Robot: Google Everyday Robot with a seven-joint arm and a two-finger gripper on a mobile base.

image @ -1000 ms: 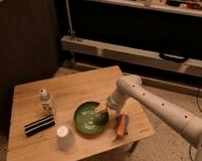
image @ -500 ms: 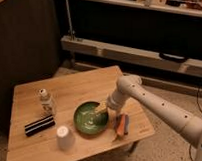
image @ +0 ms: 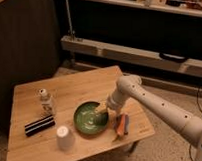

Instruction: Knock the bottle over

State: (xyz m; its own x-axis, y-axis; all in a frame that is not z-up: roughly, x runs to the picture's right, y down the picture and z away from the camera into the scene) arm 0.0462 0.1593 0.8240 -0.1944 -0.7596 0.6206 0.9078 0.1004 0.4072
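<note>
Currently your pincer (image: 101,109) sits low over the right side of the green bowl (image: 84,125), near the middle of the wooden counter (image: 80,86). You cannot tell how far open it is, or whether it has hold of anything; something pale yellowish shows right at its tip, unclear what. The white arm (image: 154,104) reaches in from the right edge of the view, elbow bent above the counter's right side.

The bottle (image: 45,102) stands upright on the left part of the counter, white cap on top, pale label, well apart from the pincer with the bowl between them. Nothing touches it.

Just in front of the bottle lies a flat black striped box (image: 39,126). A white cup (image: 65,138) stands near the front edge, between the box and the bowl, close to the bowl's left rim. An orange-red object (image: 122,124) lies just right of the bowl, under the arm. Behind the counter runs a low pale shelf (image: 115,49).
</note>
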